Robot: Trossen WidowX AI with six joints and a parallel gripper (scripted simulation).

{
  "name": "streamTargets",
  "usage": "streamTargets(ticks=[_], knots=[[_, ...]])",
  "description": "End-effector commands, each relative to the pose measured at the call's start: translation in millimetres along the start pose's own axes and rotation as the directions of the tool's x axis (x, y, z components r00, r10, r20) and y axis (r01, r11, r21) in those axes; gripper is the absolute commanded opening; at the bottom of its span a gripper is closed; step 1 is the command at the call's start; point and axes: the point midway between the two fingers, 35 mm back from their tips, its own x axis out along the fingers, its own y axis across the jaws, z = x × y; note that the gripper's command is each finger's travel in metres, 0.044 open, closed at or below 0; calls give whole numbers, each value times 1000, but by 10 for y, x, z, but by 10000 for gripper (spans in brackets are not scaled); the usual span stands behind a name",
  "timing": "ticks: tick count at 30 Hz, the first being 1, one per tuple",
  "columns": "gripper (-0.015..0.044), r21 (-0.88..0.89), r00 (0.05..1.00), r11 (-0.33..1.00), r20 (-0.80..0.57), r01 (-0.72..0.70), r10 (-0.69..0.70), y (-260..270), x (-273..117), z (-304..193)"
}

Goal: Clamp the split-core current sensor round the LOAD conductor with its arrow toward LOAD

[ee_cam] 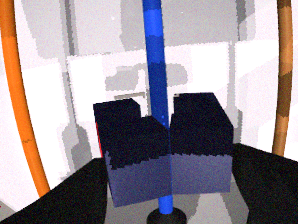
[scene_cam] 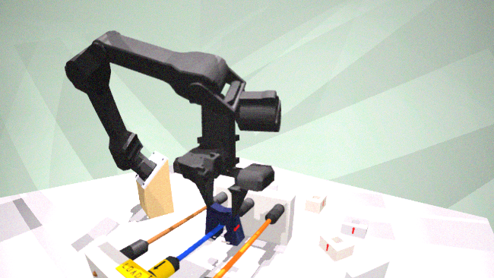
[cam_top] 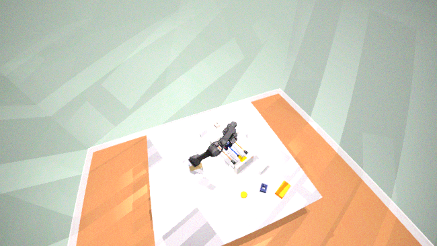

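Observation:
The dark blue split-core sensor (scene_cam: 218, 216) (ee_cam: 200, 172) straddles the blue conductor (scene_cam: 197, 243) (ee_cam: 154, 40) (cam_top: 232, 150). Its two halves hang down on either side of the conductor, spread apart at the bottom. A red mark (scene_cam: 236, 228) shows on the half facing the orange conductor; which way it points cannot be told. My gripper (scene_cam: 223, 213) (ee_cam: 169, 161) is shut on the sensor, one finger on each outer side. The yellow LOAD marker (scene_cam: 131, 269) (cam_top: 242, 158) is at the blue conductor's near end in the exterior view, with a black arrow on its collar.
An orange conductor (scene_cam: 247, 243) (ee_cam: 20, 110) and a brown one (scene_cam: 175, 227) (ee_cam: 285, 60) flank the blue one. A white end block (scene_cam: 285, 224) stands behind. Pale blocks (scene_cam: 336, 248) lie right. Another blue block (cam_top: 265, 185), a yellow disc (cam_top: 244, 195) and an orange-yellow block (cam_top: 283, 189) lie apart.

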Motion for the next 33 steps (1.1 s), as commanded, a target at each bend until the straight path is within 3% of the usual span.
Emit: streamTargets(ticks=[1,10,27,33], knots=[[0,0,1000,1000,-1,-3,3,5,-15,-6],[0,0,1000,1000,-1,-3,3,5,-15,-6],[440,0,1000,1000,-1,-3,3,5,-15,-6],[440,0,1000,1000,-1,-3,3,5,-15,-6]])
